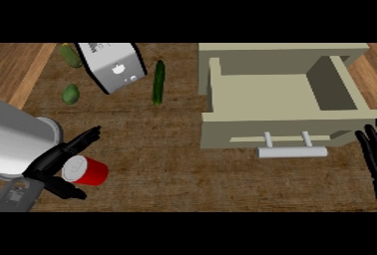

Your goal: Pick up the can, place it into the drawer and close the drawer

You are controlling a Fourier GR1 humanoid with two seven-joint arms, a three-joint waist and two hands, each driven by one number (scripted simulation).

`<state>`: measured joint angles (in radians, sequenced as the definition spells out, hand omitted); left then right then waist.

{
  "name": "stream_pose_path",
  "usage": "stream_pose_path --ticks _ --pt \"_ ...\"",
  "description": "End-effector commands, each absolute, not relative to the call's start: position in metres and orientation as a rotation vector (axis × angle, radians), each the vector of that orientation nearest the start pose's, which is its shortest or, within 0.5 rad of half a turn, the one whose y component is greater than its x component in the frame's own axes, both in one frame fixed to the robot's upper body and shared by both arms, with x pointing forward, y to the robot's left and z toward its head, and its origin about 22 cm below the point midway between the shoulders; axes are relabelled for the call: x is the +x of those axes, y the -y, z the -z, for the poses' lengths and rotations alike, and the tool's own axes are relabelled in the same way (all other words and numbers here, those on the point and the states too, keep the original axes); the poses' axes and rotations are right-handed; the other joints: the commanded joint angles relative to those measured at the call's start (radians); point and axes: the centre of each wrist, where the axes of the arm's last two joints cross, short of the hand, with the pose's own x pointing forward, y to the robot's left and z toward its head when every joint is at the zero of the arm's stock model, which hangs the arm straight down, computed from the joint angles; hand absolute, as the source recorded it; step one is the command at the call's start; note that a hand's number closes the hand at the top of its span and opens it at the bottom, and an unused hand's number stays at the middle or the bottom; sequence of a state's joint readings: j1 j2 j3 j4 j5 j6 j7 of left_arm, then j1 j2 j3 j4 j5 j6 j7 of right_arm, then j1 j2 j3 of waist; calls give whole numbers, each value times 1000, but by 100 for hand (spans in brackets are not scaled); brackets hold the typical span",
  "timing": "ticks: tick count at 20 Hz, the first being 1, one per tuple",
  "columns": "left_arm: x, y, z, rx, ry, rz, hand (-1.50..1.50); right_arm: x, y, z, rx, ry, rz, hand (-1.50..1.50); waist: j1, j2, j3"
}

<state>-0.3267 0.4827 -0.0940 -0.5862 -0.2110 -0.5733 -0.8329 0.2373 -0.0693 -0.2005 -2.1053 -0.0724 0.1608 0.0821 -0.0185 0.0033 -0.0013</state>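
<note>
The red can with a white end sits on the wooden counter at the lower left. My left hand is right against it: the fingers stretch fairly straight past its far side, the thumb lies on its near side, and the white end faces the palm. The hand looks open around the can, not closed on it. The beige drawer stands pulled open at the upper right, with its silver handle facing me. My right hand rests open at the right edge, just right of the drawer front.
A long green cucumber lies left of the drawer. A silver box sits at the back left, with two green vegetables beside it. Bare wooden counter runs between the can and the drawer front.
</note>
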Motion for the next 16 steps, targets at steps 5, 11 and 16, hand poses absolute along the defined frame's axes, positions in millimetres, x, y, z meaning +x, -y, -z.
stream_pose_path --ticks 5,11,16 --pt "277 -372 89 -516 1467 663 -150 151 300 -88 -155 1807 -3 -150 -2 -1 0" --pt "275 -369 92 -552 1457 699 -150 149 292 -94 -163 1797 -12 -150 3 -1 0" --pt "271 -359 96 -607 1457 687 -150 154 295 -92 -170 1810 -28 -150 13 -3 1"
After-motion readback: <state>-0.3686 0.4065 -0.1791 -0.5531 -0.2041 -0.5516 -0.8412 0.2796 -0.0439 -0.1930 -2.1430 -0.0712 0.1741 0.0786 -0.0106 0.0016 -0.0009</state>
